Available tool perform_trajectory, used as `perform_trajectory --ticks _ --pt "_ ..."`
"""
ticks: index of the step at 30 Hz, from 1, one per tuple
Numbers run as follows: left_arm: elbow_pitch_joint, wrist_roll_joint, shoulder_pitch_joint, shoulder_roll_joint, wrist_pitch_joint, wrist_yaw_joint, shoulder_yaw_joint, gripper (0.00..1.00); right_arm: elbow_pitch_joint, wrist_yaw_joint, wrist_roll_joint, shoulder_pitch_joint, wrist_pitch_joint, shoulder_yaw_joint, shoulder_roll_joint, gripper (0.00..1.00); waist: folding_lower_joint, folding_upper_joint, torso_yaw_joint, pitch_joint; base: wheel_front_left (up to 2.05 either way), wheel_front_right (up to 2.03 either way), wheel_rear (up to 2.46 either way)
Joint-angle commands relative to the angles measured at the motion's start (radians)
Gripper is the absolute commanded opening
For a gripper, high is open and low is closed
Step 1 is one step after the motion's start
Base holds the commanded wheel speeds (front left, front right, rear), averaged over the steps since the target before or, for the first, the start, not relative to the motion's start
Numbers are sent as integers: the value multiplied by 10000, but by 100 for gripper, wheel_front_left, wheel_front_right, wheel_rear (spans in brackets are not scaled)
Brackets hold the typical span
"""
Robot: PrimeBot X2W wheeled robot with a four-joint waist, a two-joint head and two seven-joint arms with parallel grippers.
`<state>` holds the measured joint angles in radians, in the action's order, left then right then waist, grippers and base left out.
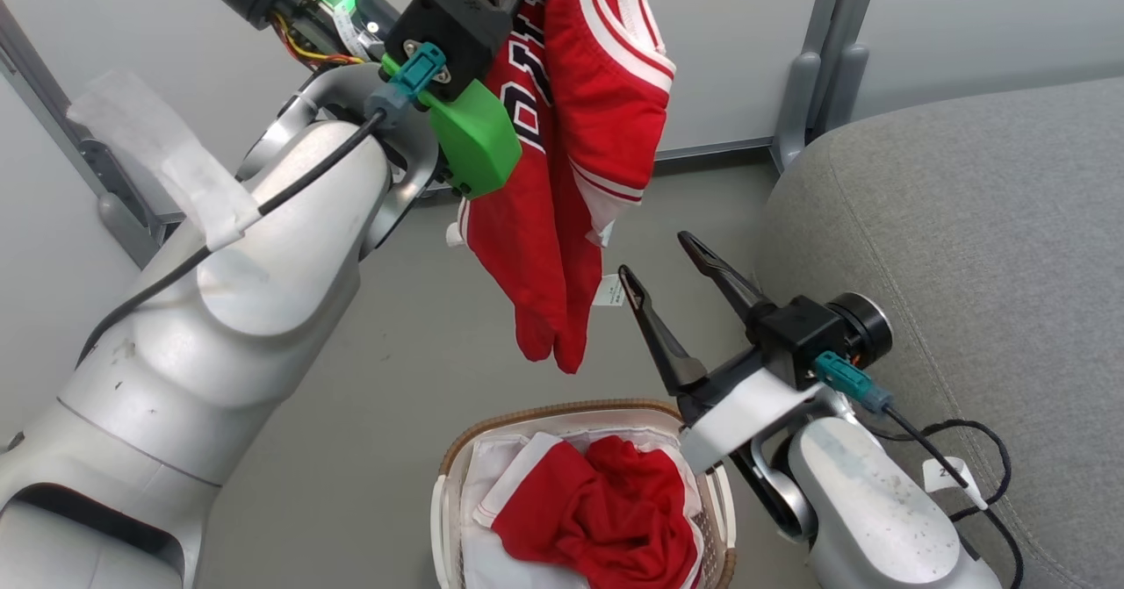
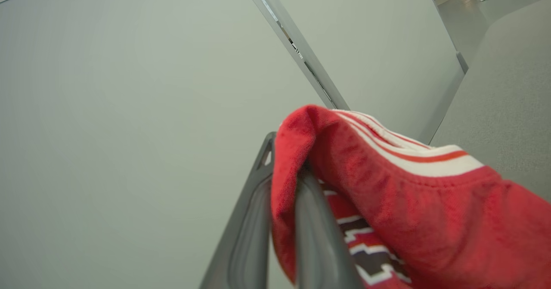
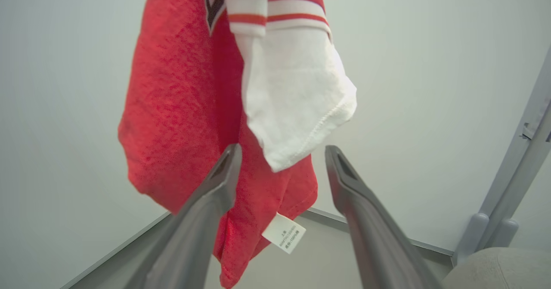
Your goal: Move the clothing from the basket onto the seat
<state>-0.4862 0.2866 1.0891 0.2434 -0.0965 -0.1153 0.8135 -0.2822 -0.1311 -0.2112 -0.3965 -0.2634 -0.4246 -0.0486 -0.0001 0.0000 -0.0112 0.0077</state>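
Grey seat (image 1: 966, 264) fills my right side, big and rounded, with nothing red on it. The pale floor (image 1: 386, 334) spreads between it and the wall (image 1: 746, 36) ahead. Up high on my left hangs the striped garment (image 1: 571, 176), off the floor and above the basket, not touching it. Its long axis runs straight up and down. The gathered top is at my left tool (image 2: 285, 164) and the two red bottom corners point down toward the far rim of the basket. White stripes run along its right edge, and dark lettering shows on the front. The basket (image 1: 452, 457) sits low in front of me, brown woven rim around white plastic. Inside it the plain red garment (image 1: 606, 510) lies crumpled in a heap with a white hem along its left edge, on top of the white liner (image 1: 487, 475). My left tool is pressed together, pinching a red fold of the striped garment between its two dark fingers. My right tool (image 1: 655, 254) is spread wide and empty, fingers pointing up, just beside the hanging cloth's lower right. A small white label (image 1: 608, 290) dangles close by its fingertips.
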Motion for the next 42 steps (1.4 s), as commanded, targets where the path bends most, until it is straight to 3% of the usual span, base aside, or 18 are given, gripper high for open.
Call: perform_trajectory --ticks 1,15,16,17,19,28,31,33,34,35,42 --pt "79 43 139 -52 49 31 47 0 -80 7 78 -195 -21 -193 -36 100 1 0 33 2 0 0 0" --pt "751 452 -130 -309 142 -54 531 0 -628 7 106 -1353 -21 -200 -33 100 1 0 356 62 0 0 0" --pt "775 492 -178 -307 107 -57 549 0 -690 7 63 -1435 -21 -218 -35 95 1 0 370 67 0 0 0" --pt "780 532 -222 -302 82 -58 559 0 -756 8 29 -1506 -21 -228 -35 42 1 0 378 71 0 0 0" --pt "766 583 -307 -260 59 -61 576 0 -915 7 -30 -1607 -21 -249 -35 0 1 0 387 78 0 0 0" --pt "486 1131 -926 -98 -233 124 327 1 -1101 8 -32 -1649 -21 200 -33 0 1 0 332 120 0 0 0" --pt "374 1325 -1254 -63 -488 157 199 31 -1091 7 9 -1645 -21 381 -33 0 1 0 290 114 0 0 0" --pt "314 1555 -1516 -91 -682 182 95 68 -1106 7 65 -1677 -21 530 -33 0 1 0 273 109 0 0 0" --pt "292 1688 -1662 -120 -789 190 47 95 -1117 7 94 -1709 -21 603 -33 0 1 0 271 107 0 0 0" --pt "267 1803 -1804 -144 -859 200 14 100 -1127 7 105 -1734 -21 661 -33 0 1 0 273 103 0 0 0" --pt "73 2032 -2950 -236 -1443 407 -62 100 -1200 8 488 -1985 -21 1109 -35 0 1 0 288 73 0 0 0"
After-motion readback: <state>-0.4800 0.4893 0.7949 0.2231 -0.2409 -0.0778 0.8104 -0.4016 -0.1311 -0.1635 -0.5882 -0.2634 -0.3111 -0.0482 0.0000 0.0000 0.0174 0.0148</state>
